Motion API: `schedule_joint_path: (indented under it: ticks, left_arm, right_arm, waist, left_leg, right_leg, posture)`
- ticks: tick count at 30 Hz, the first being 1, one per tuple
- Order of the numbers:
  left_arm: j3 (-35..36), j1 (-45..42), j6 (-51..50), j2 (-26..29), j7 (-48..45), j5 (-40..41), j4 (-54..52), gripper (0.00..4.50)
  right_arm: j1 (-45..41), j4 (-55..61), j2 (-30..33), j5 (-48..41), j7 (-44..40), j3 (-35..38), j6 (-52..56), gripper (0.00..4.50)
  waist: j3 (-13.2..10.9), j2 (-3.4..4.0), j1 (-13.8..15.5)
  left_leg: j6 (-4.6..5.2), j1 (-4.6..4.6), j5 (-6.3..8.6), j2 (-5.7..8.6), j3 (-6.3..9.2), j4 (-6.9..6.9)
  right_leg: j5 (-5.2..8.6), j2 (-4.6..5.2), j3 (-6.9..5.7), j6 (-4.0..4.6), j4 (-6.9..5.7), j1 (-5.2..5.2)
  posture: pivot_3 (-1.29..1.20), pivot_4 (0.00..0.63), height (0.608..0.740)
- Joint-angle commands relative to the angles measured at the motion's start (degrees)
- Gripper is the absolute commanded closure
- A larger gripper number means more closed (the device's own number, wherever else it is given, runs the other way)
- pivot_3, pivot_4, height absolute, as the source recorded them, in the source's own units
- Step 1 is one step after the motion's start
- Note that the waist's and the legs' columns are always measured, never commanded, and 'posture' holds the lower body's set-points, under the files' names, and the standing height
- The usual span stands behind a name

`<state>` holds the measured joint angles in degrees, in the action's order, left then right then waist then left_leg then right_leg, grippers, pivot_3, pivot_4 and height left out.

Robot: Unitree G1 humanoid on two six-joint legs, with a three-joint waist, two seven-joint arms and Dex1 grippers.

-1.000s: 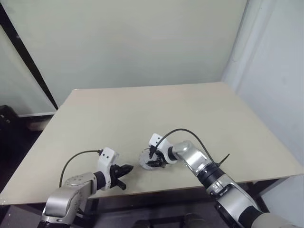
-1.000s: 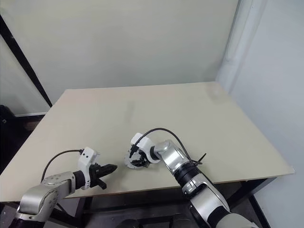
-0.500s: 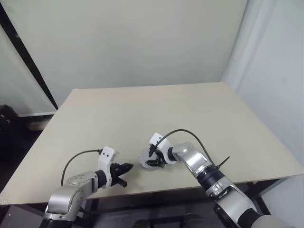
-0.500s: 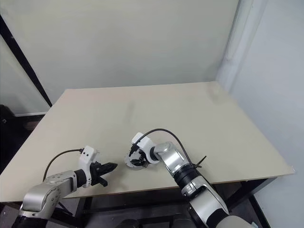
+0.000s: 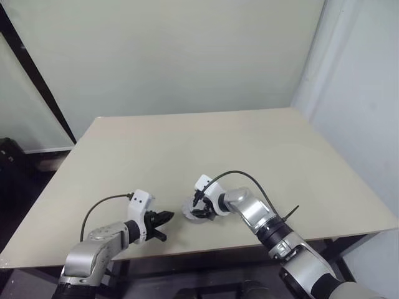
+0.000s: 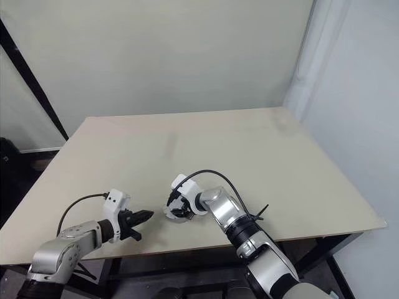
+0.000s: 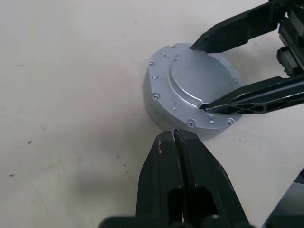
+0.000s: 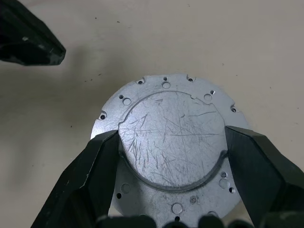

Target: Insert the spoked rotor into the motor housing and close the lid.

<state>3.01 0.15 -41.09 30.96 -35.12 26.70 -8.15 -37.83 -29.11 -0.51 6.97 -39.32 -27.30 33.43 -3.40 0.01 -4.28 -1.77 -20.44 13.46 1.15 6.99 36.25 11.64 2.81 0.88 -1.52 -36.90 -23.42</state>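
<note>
**Right hand grips the lid on the closed motor housing, left hand waits shut beside it**

On a pale table (image 5: 249, 143), near its front edge, sits the motor housing (image 7: 164, 102), a low silver-grey round drum. Its lid (image 8: 171, 140), a raised scratched disc, lies flat on top and looks seated. The spoked rotor cannot be seen; it is probably inside already.

The right hand (image 8: 172, 147) reaches down onto the housing. Its two black fingers (image 8: 102, 166) stand wide apart and press against opposite edges of the raised lid, gripping it. The left hand (image 7: 178, 156) rests just beside the housing, apart from it, its fingers closed together and holding nothing.

To do this step well, the right hand should probably press evenly so the lid sits level all round its rim, then let go straight outwards without dragging the housing. The left hand could steady the drum's side if it slides.

Compared with a second ago, little differs: the left hand has edged slightly nearer the housing, and the right hand keeps the same grip on the lid
</note>
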Motion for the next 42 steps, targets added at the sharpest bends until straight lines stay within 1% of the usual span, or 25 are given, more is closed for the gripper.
schedule_joint_path:
  ticks: [1, 9, 14, 21, 26, 28, 30, 37, 39, 42]
  left_arm:
    - [-0.8, -2.9, 2.6, -0.9, 0.0, -1.7, 1.0, 4.5]
    - [-4.8, -7.4, 5.8, -4.3, -0.9, -5.6, 7.4, 4.5]
    - [-7.9, -8.4, 6.3, -3.9, -1.7, -8.9, 11.1, 4.5]
    - [-8.1, -9.4, 8.0, -5.3, -2.3, -9.5, 13.0, 4.5]
    - [-9.8, -10.5, 8.6, -5.8, -2.8, -11.0, 14.2, 4.5]
    - [-9.8, -10.7, 8.6, -6.1, -3.0, -11.2, 14.3, 4.5]
    - [-9.8, -10.7, 8.6, -6.3, -3.1, -11.5, 14.5, 4.5]
    - [-10.4, -10.7, 8.8, -6.4, -3.4, -12.1, 15.0, 4.5]
    - [-10.6, -10.7, 8.8, -6.4, -3.4, -12.2, 15.0, 4.5]
    - [-10.8, -10.6, 8.7, -6.4, -3.5, -12.4, 14.8, 4.5]
  right_arm:
    - [0.6, -2.0, 1.7, 2.1, 0.4, -1.5, 2.1, 1.24]
    - [1.2, -1.0, 2.4, 1.9, 0.0, -2.2, 2.6, 1.24]
    - [1.4, -0.3, 2.8, 1.8, -0.1, -2.5, 3.2, 1.24]
    - [1.7, 0.3, 3.0, 1.5, -0.3, -2.6, 3.6, 1.24]
    - [1.7, 0.9, 3.2, 1.3, -0.8, -2.9, 3.4, 1.24]
    - [1.7, 1.6, 3.4, 1.1, -1.4, -2.9, 3.0, 0.51]
    - [1.8, 2.6, 3.6, 0.3, -2.4, -2.7, 3.1, 0.06]
    - [1.8, 8.1, 3.3, -2.4, -1.7, 1.6, 4.6, 0.01]
    - [1.9, 9.7, 3.0, -3.9, -0.7, 4.3, 5.8, 0.01]
    - [1.8, 11.6, 2.4, -7.1, 2.4, 10.8, 8.5, 0.01]
  waist:
    - [0.0, 0.01, 0.0]
    - [0.0, 0.04, 0.0]
    - [0.1, 0.12, 0.2]
    - [0.2, 0.26, 0.3]
    - [0.2, 0.28, 0.3]
    - [0.2, 0.3, 0.3]
    - [0.2, 0.32, 0.3]
    - [0.3, 0.35, 0.3]
    - [0.3, 0.36, 0.3]
    - [0.3, 0.36, 0.3]
  left_leg:
    - [0.0, 0.0, 0.0, 0.01, 0.0, 0.0]
    - [0.19, -0.04, -0.12, 0.06, -0.02, 0.04]
    - [0.2, -0.06, -0.12, 0.08, 0.03, 0.01]
    - [0.19, -0.06, -0.11, 0.14, 0.04, 0.03]
    - [0.19, -0.08, -0.12, 0.17, 0.04, 0.03]
    - [0.2, -0.08, -0.12, 0.17, 0.04, 0.02]
    - [0.21, -0.09, -0.12, 0.18, 0.09, 0.0]
    - [0.2, -0.11, -0.12, 0.17, 0.08, 0.01]
    - [0.2, -0.14, -0.12, 0.17, 0.09, 0.02]
    - [0.2, -0.19, -0.12, 0.18, 0.09, 0.02]
  right_leg:
    - [0.0, 0.01, 0.0, 0.0, 0.0, 0.0]
    - [-0.01, 0.02, 0.03, -0.01, 0.02, 0.05]
    - [-0.01, 0.02, 0.02, -0.01, 0.02, 0.05]
    - [0.0, 0.08, 0.03, -0.01, 0.08, 0.06]
    - [0.0, 0.09, 0.04, -0.02, 0.08, 0.1]
    - [0.0, 0.09, 0.04, -0.02, 0.09, 0.1]
    - [0.0, 0.09, 0.03, -0.02, 0.09, 0.1]
    - [0.0, 0.09, 0.02, -0.02, 0.09, 0.09]
    - [0.0, 0.09, 0.02, -0.02, 0.09, 0.07]
    - [0.0, 0.09, 0.02, -0.02, 0.09, 0.04]
  posture:
    - [0.0, 0.0, 0.74]
    - [0.0, 0.0, 0.74]
    - [0.0, 0.0, 0.74]
    - [0.0, 0.0, 0.74]
    - [0.0, 0.0, 0.74]
    - [0.0, 0.0, 0.74]
    - [0.0, 0.0, 0.74]
    - [0.0, 0.0, 0.74]
    - [0.0, 0.0, 0.74]
    - [0.0, 0.0, 0.74]
